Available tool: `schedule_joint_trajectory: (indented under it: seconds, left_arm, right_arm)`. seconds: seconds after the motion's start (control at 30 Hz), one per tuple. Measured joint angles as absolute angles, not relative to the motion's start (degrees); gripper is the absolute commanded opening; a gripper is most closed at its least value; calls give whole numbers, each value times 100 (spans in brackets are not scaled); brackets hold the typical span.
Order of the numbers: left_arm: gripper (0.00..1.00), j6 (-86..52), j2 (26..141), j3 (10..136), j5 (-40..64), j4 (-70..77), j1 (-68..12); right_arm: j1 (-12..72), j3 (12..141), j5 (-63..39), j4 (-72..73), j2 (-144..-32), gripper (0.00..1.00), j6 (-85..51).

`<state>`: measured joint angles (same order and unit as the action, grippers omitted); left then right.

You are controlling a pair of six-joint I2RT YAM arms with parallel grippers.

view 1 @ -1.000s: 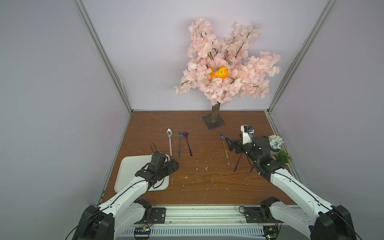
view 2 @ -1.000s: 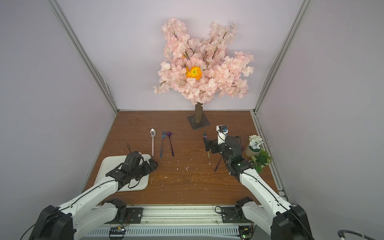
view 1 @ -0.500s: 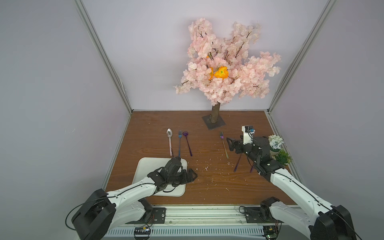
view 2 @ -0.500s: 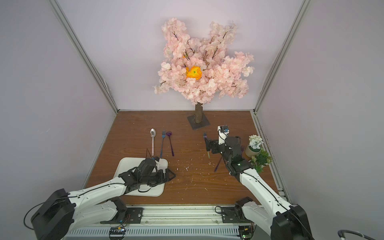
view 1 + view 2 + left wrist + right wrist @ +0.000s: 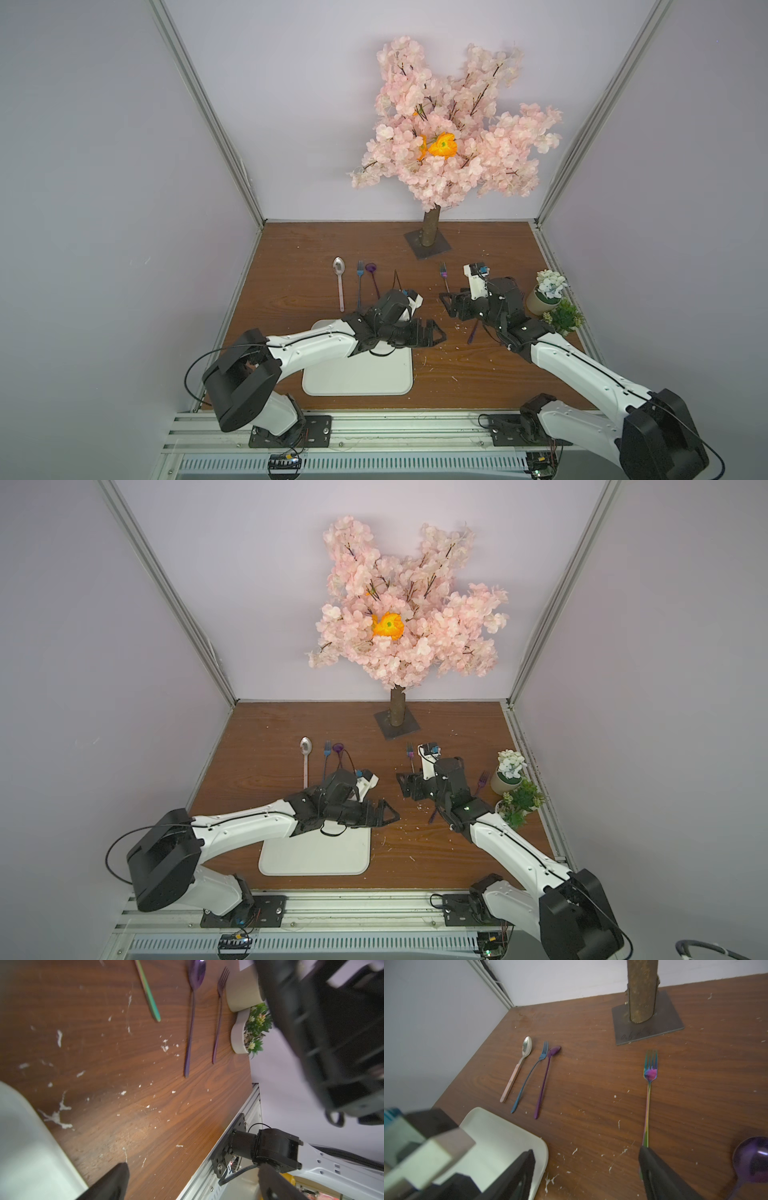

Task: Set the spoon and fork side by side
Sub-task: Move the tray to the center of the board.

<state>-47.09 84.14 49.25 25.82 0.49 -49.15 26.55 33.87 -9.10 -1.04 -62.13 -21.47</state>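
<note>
Wood worktop (image 5: 299, 266), mid-area: your left gripper (image 5: 436, 332) spread, empty, by corner of white tray (image 5: 357, 374). Your right gripper (image 5: 445, 305) spread too, one finger (image 5: 658, 1172) just beside handle end of rainbow fork (image 5: 444, 276).

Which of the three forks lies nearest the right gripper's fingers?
The rainbow fork: its handle end lies at the fingers of the right gripper. The blue fork is far off to the left; the purple fork lies back beside the arm.
</note>
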Motion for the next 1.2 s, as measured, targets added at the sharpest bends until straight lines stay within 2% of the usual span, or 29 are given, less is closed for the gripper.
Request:
schedule_joint_trajectory:
  seconds: [0.17, 0.4, 0.47, 0.6, 0.83, 1.07, 1.2]
  left_arm:
    - [100, -4069, 7778, 4853, 1815, -1007, -3476]
    - [100, -3835, 6250, 4200, 668, -1855, -685]
    - [100, -3848, 5784, 3850, 469, -2023, -257]
    - [100, -3981, 5363, 3223, 386, -2265, -137]
    - [100, -4139, 5730, 2832, 690, -2447, -128]
    - [100, -4235, 5922, 2558, 1076, -2244, -126]
    - [100, -4394, 5902, 2394, 1347, -1826, -226]
  right_arm:
    - [3485, 3326, -716, -381, -6326, 85, -2185]
    - [5048, 3719, -62, -523, -7526, 86, -2392]
    - [5245, 3776, 60, -523, -7797, 86, -2477]
    - [5419, 3887, 268, -582, -8265, 86, -2578]
    - [5452, 4119, 436, -788, -8833, 86, -2519]
    - [5367, 4248, 768, -1160, -8917, 80, -2427]
    - [5107, 4171, 794, -1194, -8838, 80, -2403]
